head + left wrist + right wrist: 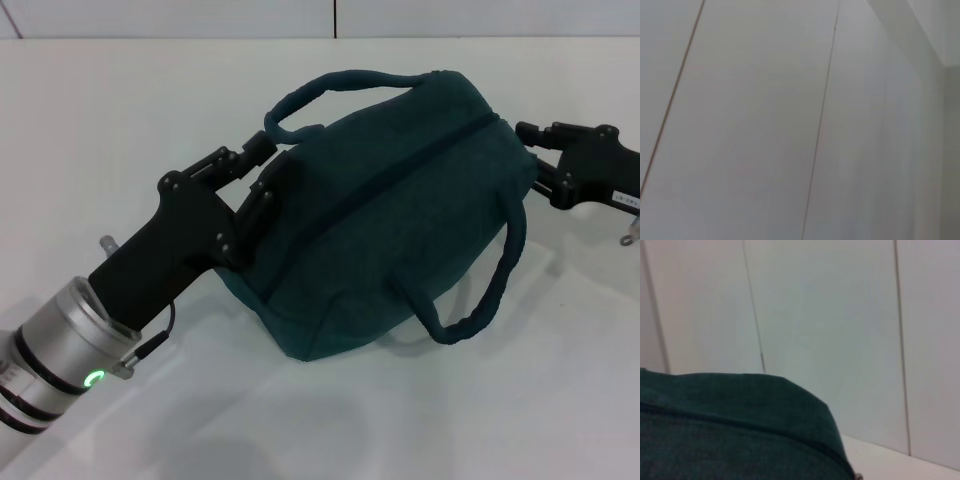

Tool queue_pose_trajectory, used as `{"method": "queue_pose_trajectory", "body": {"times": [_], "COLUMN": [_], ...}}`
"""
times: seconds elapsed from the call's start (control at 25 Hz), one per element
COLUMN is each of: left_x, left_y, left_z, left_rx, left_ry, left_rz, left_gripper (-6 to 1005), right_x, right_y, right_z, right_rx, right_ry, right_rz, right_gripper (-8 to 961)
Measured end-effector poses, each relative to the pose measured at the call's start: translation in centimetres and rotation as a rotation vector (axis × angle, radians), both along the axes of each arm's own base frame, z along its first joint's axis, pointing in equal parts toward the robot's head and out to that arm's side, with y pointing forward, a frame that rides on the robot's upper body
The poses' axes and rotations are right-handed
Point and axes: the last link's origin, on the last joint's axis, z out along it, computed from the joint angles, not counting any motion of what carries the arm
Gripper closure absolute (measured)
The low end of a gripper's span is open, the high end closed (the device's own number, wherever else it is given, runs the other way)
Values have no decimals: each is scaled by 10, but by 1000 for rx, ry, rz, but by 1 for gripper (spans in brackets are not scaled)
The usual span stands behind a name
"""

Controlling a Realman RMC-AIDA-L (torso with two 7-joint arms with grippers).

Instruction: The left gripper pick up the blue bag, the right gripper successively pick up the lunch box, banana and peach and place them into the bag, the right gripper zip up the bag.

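Observation:
The blue bag (390,220) lies tilted on its side over the white table, its zip (400,165) drawn shut along the top. My left gripper (258,178) is slightly open over the bag's left end. At the bag's right end, by the end of the zip, sits my right gripper (530,150). The right wrist view shows the blue bag (730,430) up close, with its zip line and a small metal piece at the end. The lunch box, banana and peach are hidden from every view. Only wall panels show in the left wrist view.
One bag handle (340,85) arches at the back and the other (490,290) hangs toward the front. A small metal piece (628,238) of my right arm shows at the far right. A panelled wall stands behind.

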Motion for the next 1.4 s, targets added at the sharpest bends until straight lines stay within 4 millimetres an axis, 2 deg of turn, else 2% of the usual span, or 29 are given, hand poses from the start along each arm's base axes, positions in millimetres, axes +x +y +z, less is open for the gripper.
{"method": "queue_pose_trajectory", "body": {"times": [0.44,0.64,0.72,0.96,1.16,1.4], "left_x": [1,2,2,6,7,3], "left_y": [-3,-11,-15,-25,-29,-34], "left_z": [2,9,13,29,27,20], "left_rx": [10,36,57,65,3,-63], "left_ry": [-24,-72,-95,-120,-68,22], "left_rz": [-2,-27,-32,-156,-237,-294], "left_gripper": [563,470,451,240,104,108], "right_x": [5,3,-1,-27,-46,-46], "right_y": [-24,-30,-31,-37,-53,-64], "right_z": [24,42,44,50,46,40], "right_rx": [32,100,94,-6,-141,-221], "right_ry": [62,159,185,264,273,229], "right_rz": [65,87,106,238,399,448], "right_gripper": [485,276,281,285,279,282]}}
